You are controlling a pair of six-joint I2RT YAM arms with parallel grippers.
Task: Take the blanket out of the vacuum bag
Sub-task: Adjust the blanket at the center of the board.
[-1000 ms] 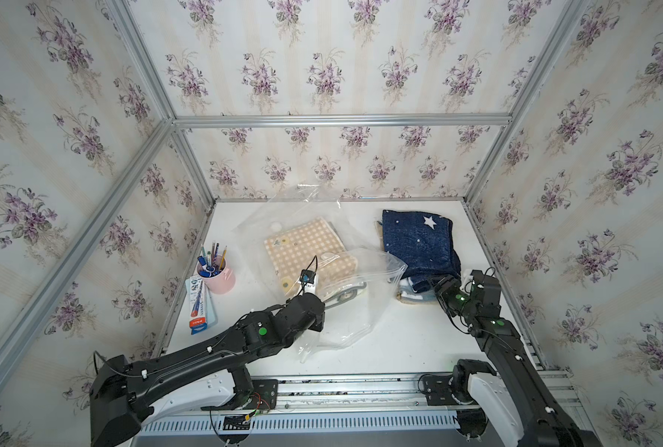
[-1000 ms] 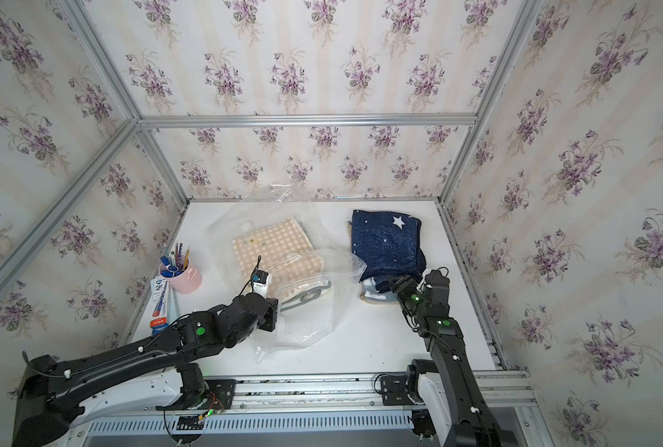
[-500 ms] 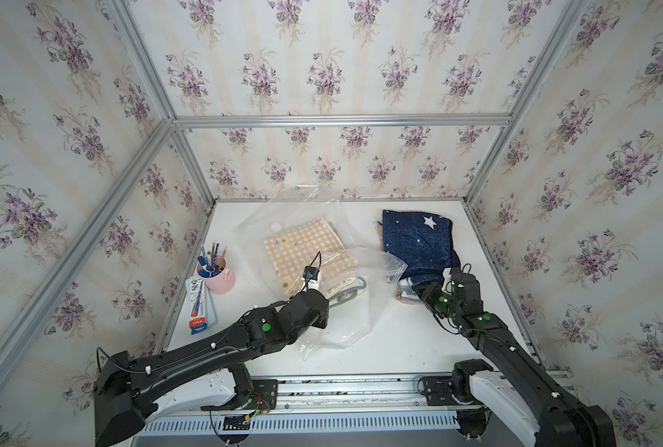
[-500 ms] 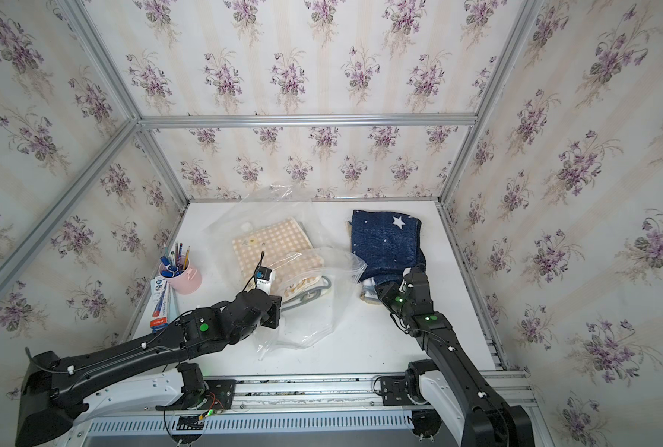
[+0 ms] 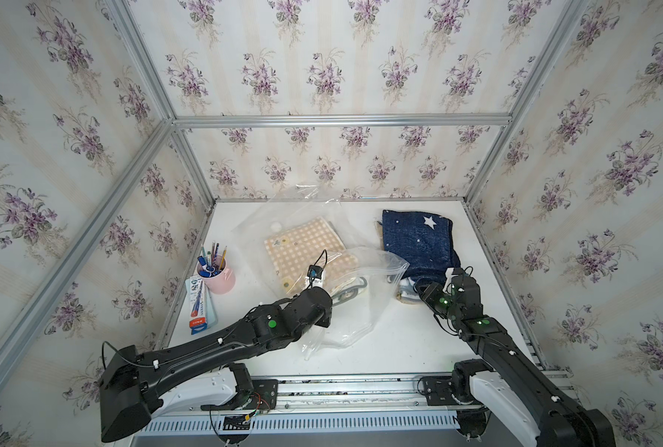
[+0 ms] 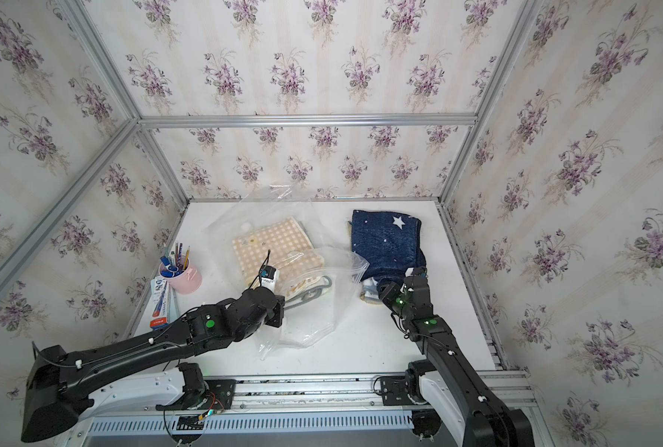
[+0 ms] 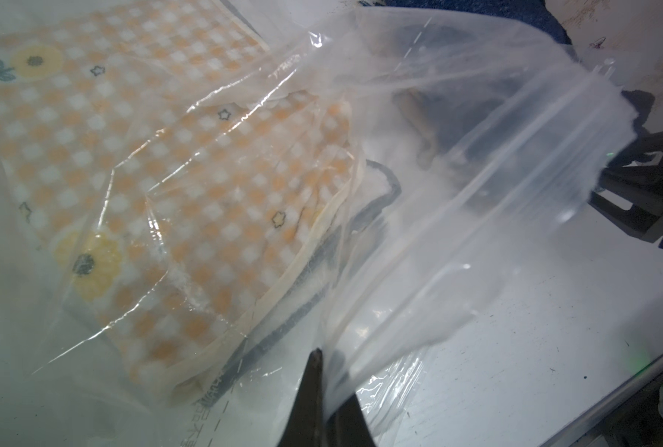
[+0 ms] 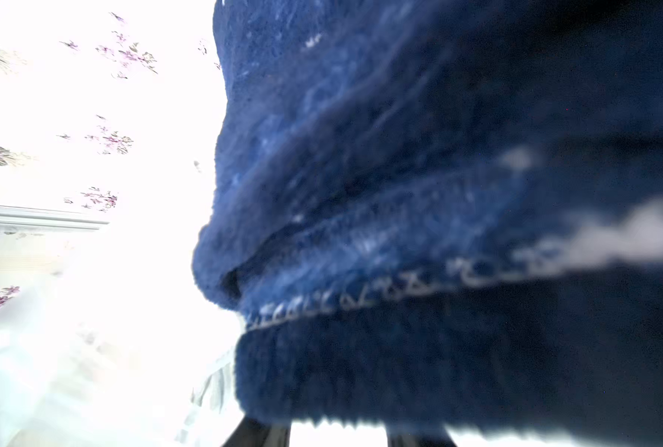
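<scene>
Left gripper point(image 7: 323, 362) is pinched shut on the vacuum bag point(image 5: 355, 321) at its near edge. The checked blanket point(image 5: 303, 247) lies inside the bag, mid table point(image 5: 399, 344). Right gripper point(image 5: 422, 289) meets the blue blanket point(image 5: 415, 240) at its near end; whether it grips cannot be told.

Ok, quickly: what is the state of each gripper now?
Left gripper: shut on the vacuum bag.
Right gripper: at the navy blanket, grip cannot be told.
</scene>
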